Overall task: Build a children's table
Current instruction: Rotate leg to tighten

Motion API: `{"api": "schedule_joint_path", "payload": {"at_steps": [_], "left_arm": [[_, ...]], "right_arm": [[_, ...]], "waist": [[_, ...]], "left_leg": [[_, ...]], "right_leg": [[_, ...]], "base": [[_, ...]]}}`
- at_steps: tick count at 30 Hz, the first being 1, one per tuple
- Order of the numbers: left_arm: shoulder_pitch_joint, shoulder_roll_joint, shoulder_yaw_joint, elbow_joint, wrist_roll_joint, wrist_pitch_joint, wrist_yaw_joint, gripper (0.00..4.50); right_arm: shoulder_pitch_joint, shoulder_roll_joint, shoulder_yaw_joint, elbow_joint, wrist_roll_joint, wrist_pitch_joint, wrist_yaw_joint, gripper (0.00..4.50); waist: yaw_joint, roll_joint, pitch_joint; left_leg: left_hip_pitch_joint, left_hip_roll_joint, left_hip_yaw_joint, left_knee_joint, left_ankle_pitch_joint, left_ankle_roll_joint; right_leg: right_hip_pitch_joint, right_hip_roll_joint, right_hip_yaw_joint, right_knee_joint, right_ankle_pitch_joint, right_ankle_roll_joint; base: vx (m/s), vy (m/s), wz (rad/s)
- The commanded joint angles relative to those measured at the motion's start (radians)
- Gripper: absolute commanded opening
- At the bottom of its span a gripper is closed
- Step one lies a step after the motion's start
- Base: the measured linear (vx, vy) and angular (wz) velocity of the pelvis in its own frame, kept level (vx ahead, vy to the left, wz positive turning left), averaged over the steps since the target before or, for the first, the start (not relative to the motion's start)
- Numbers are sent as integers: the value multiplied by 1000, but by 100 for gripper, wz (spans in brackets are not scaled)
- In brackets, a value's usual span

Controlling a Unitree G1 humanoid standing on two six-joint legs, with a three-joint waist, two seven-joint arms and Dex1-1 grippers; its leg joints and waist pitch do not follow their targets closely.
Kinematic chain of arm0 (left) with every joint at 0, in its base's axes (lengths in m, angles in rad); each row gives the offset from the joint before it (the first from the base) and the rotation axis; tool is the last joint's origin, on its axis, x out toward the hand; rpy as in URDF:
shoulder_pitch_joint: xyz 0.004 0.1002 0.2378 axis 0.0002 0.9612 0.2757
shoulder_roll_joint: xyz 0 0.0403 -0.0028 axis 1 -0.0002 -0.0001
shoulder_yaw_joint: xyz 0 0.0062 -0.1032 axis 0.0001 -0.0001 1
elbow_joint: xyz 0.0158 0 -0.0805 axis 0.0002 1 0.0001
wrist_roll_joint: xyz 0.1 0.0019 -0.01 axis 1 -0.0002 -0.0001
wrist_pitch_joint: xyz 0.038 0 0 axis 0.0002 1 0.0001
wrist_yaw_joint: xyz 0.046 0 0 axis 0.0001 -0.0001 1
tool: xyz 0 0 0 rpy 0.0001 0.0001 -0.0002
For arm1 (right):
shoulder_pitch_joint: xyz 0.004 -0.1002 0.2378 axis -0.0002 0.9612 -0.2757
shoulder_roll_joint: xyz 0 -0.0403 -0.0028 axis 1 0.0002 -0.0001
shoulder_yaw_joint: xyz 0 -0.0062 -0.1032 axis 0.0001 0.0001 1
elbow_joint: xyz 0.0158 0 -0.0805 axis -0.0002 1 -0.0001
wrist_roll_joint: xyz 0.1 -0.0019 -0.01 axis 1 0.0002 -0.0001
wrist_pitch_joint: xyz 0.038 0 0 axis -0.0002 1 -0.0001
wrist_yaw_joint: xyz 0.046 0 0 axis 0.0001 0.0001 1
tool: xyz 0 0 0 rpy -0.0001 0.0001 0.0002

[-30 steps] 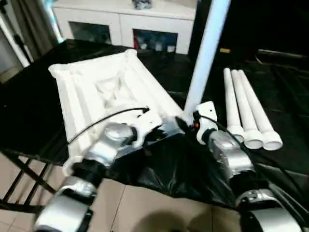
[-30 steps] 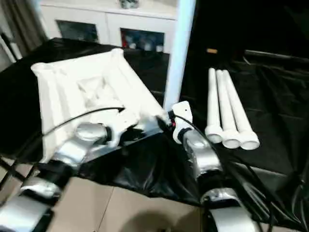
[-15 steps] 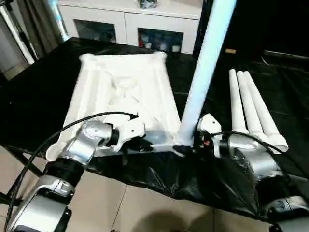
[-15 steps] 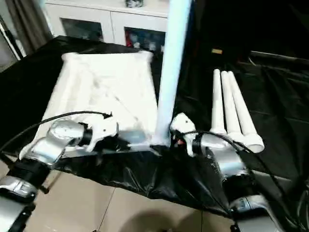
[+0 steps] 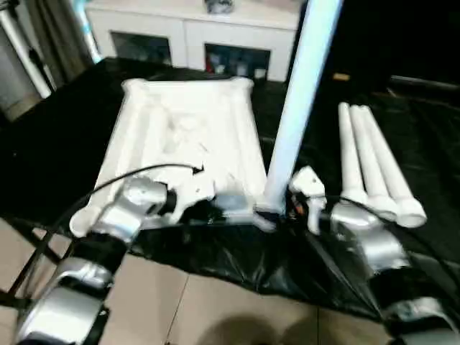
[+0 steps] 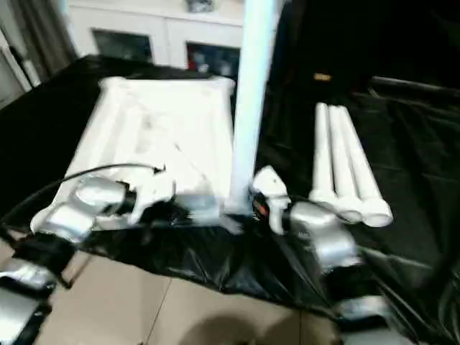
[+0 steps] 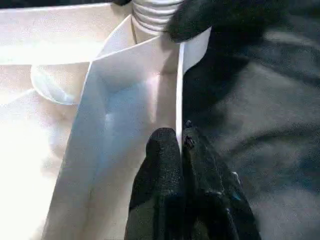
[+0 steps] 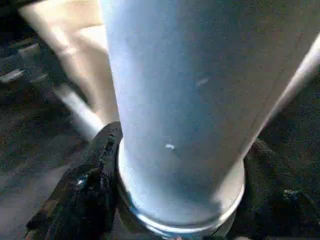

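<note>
The children's table top (image 5: 187, 136) lies underside up on the black cloth, white and ribbed. One white leg (image 5: 298, 100) stands upright at its near right corner. My right gripper (image 5: 277, 212) is shut on this leg's base, one black finger on each side (image 8: 92, 185). Just left of that corner, my left gripper (image 5: 215, 208) is shut on the top's thin near rim (image 7: 150, 100). In the left wrist view the leg's ribbed end (image 7: 152, 12) shows beyond it. Three more legs (image 5: 370, 162) lie side by side to the right.
A white glass-door cabinet (image 5: 194, 36) stands behind the black-draped table. The table's front edge (image 5: 237, 266) runs just below my grippers, with tiled floor beneath. A grey stand (image 5: 21, 43) rises at the far left.
The table top has swung on the cloth, its far end going right, with my left gripper still on the rim. My right fingers have drawn in around the upright leg.
</note>
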Motion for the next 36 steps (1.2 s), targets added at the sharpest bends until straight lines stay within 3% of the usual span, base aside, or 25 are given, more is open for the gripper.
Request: {"api": "schedule_joint_path", "payload": {"at_steps": [1,4,7,8,11,14,16,19,25,29,36], "left_arm": [[-21,-78,-10,-14,7,36,117,0],[-14,-147,-9,-23,22,75,210,0],[-9,-204,-27,-32,43,80,271,0],[-8,-205,-27,-32,43,80,271,0],[-6,-194,-36,-35,48,65,261,0],[2,-157,-36,-49,45,37,219,0],[3,-148,-37,-54,43,33,209,0],[21,-91,-49,-81,29,-17,109,0],[25,-16,-59,-70,16,-73,-12,0],[15,27,-55,-52,-8,-102,-102,0],[-15,59,-51,-9,-13,-129,-154,0]], "right_arm": [[-15,92,30,59,-15,8,-120,272],[-40,158,-5,111,-20,13,-273,271],[-55,205,5,131,-57,-13,-348,270],[-55,205,5,131,-58,-13,-348,270],[-51,203,-10,125,-43,-16,-331,340],[-51,173,-18,117,-34,-35,-283,347],[-50,164,-17,113,-34,-41,-270,376],[-41,104,3,82,-16,-56,-147,376],[-14,-6,68,13,-2,-69,101,376],[5,-79,106,-45,21,-41,288,376],[8,-119,141,-79,44,-4,416,317]], "waist": [[-1,-2,-57],[-6,-6,-57],[-5,-5,-58],[-4,-5,-58],[-4,-5,-61],[-3,-3,-61],[-6,-2,-63],[-7,-2,-65],[-3,1,-66],[2,-5,-64],[13,-5,-62]], "left_leg": [[-9,19,0,-72,-130,42],[-9,15,0,-71,-143,50],[-12,14,-1,-71,-135,61],[-12,16,-1,-71,-135,64],[-16,18,-2,-71,-121,78],[-17,19,-2,-71,-116,86],[-19,21,-2,-71,-111,88],[-23,20,-2,-68,-96,105],[-16,24,0,-66,-76,125],[-17,25,2,-67,-86,126],[-14,26,4,-68,-110,109]], "right_leg": [[58,-71,59,-89,-371,-144],[56,-69,57,-98,-407,-127],[57,-68,56,-96,-394,-124],[56,-69,57,-96,-390,-122],[60,-69,59,-88,-331,-137],[61,-70,59,-84,-297,-154],[63,-70,60,-78,-268,-165],[68,-71,62,-72,-218,-182],[67,-69,64,-62,-135,-227],[69,-69,64,-63,-155,-223],[65,-69,63,-71,-227,-199]], "base": [[0,0,0],[0,0,0],[0,0,0],[0,0,0],[0,0,0],[0,0,0],[0,0,0],[0,0,0],[0,0,0],[0,0,0],[0,0,0]]}}
